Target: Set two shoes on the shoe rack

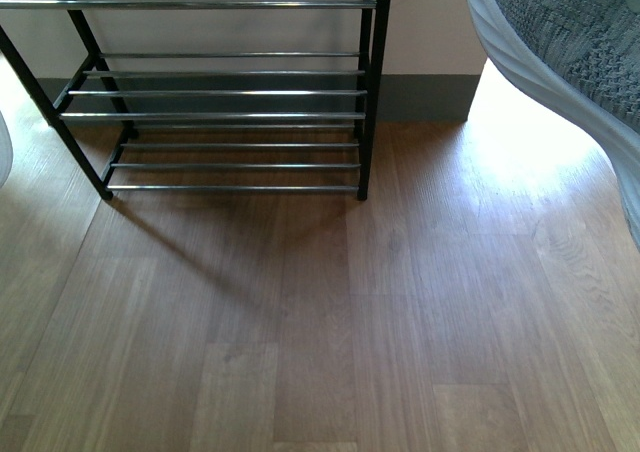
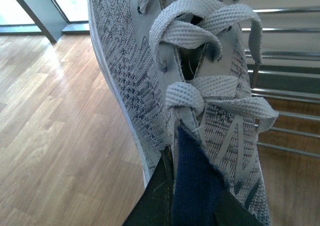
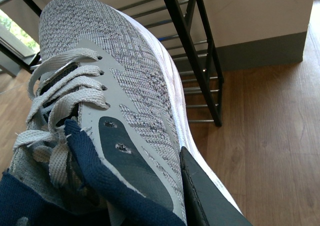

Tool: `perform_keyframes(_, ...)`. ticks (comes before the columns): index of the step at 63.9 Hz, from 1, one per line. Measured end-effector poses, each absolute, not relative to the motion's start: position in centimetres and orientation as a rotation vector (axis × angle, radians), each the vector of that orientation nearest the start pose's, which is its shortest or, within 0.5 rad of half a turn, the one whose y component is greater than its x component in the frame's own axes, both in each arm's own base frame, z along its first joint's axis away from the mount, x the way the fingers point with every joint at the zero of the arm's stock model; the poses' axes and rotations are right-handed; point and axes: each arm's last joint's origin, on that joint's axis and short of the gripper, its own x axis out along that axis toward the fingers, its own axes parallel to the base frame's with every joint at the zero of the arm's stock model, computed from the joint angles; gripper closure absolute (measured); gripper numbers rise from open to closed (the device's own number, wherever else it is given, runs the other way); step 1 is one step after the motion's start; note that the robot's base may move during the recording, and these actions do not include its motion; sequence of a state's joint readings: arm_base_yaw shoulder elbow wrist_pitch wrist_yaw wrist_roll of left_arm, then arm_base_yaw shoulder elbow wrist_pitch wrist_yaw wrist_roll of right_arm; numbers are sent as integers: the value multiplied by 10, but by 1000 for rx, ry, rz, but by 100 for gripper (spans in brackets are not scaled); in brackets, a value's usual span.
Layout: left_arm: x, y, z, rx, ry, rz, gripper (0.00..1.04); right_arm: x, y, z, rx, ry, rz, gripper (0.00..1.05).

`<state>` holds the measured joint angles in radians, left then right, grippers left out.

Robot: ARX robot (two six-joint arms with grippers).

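1. Progress: I judge the pick-up done and the placing not begun. I hold one shoe in each set of jaws, and neither is on the rack (image 1: 230,92).
2. My left jaws are closed nearly all the way on the left sneaker (image 2: 200,86). Two dark fingers (image 2: 150,201) pinch the navy lining at its opening, and the laces and toe run away from the jaws.
3. Beyond that toe and a little to one side lie the rack's silver rods. The shoe looks near them but apart, with bare floor (image 2: 60,136) under it.
4. My right jaws grip the right sneaker (image 3: 140,86) at its collar. One dark finger (image 3: 210,201) lies flat against the outer side by the white sole. The other finger is hidden, so I judge the grip closed from the way the shoe hangs clear of the floor.
5. Ahead of the right jaws, past the toe, stands the rack's black end frame. It is close to the shoe but not touching.
6. In the front view the right sneaker sits high and off to the rack's side. Every tier that shows there is bare, and the uppermost part is cut off.
7. What is left is both placements:
   - carry each shoe over a tier;
   - set its sole down across the rods so it does not tip between them;
   - open the jaws.
8. The thin rods offer little support, so I would lower each sole level.
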<state>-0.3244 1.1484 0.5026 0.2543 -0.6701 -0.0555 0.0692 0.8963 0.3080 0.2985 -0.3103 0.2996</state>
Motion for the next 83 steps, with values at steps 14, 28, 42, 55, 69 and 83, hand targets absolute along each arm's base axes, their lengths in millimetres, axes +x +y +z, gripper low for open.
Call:
perform_keyframes(14,221,-56,210,134,339,343,103,183,21,196,329,345,326,103)
perform_keyframes(28,221,-56,210,135,339,341,103,183,21,196,328,344,324,103)
perform_keyframes(42,221,-56,210,135,339,339,103,182,21,196,328,345,323,103)
perform_keyframes(55,221,-56,210,136,340,338,103,182,21,195,328,347,322,103)
perform_keyframes(69,221,-56,210,136,340,338,103,182,21,195,328,347,322,103)
perform_keyframes(83,221,-56,210,136,340,341,103,182,21,195,328,347,324,103)
